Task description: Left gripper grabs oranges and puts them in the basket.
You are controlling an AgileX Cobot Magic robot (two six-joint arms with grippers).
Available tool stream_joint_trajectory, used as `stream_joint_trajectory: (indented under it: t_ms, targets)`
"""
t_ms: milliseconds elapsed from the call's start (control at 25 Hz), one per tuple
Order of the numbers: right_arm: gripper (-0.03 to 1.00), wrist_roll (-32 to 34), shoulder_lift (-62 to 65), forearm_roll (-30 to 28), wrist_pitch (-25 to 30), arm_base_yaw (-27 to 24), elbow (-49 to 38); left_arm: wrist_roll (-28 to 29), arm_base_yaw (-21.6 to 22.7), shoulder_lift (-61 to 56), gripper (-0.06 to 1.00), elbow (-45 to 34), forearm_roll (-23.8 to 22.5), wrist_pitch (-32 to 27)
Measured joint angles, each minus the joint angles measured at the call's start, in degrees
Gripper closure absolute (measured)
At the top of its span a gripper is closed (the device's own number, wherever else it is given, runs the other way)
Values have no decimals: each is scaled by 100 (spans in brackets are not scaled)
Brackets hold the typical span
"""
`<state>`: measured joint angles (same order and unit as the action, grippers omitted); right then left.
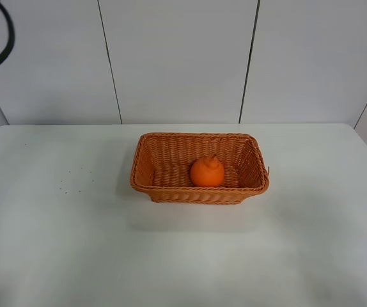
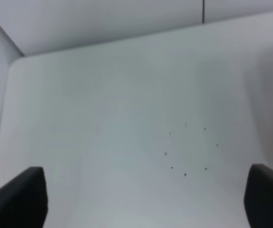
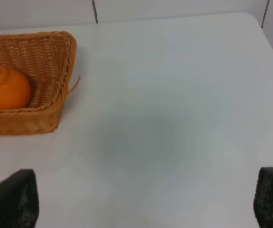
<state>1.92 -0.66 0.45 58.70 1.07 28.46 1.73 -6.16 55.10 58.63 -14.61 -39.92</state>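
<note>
Orange [image 1: 207, 172] sits inside the wicker basket [image 1: 196, 190], knob up, so the drop looks done. Left gripper [image 2: 141, 197] hangs over bare table [image 1: 55, 224] left of the basket, jaws wide, empty (right gripper [image 3: 143, 199] also wide, idle).

1. Here's the basket [image 1: 196, 195]: woven wicker, ribbed and rough.
2. Now the orange [image 1: 207, 173]: knobbly skin with a soft sheen.
3. Over the table [image 1: 55, 243]: smooth, white, matt.
4. On the left gripper [image 2: 142, 202], fingers [image 2: 17, 199] are plain matt black.
5. On the right gripper [image 3: 143, 202], fingers [image 3: 13, 202] are black and grainy.
</note>
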Motion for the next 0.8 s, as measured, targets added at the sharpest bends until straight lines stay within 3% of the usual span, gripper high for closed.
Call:
stream_joint_trajectory:
  t_ms: [400,800]
  targets:
    - [27,0,0,0,0,0,0,313,0,-2474,1,-1260,0,55]
    - [27,0,0,0,0,0,0,436,0,-3652,1,-1420,5,-1426]
